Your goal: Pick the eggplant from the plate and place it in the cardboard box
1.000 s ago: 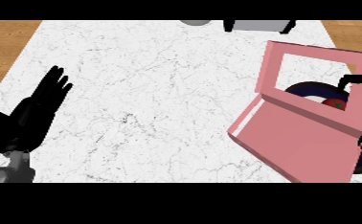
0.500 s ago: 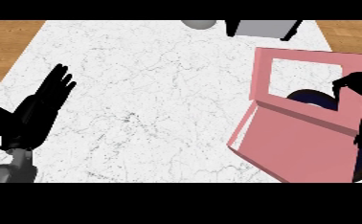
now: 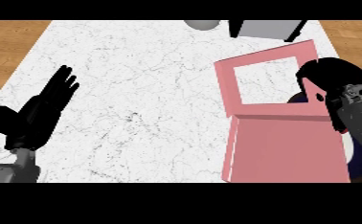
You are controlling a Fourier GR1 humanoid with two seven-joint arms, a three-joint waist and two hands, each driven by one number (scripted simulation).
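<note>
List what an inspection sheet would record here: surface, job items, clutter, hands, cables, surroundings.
Surface: white marbled counter top.
Job's things: pink open-topped cardboard box at the right; dark blue sliver at its rim under the right hand, the plate's edge; eggplant not made out.
Clutter: grey rounded object and grey block at the far edge.
Hands: left hand open, resting at the left; right hand over the box's right side, grip hidden.
Cables: nothing seen.
Surroundings: wooden floor past the counter's corners.
</note>
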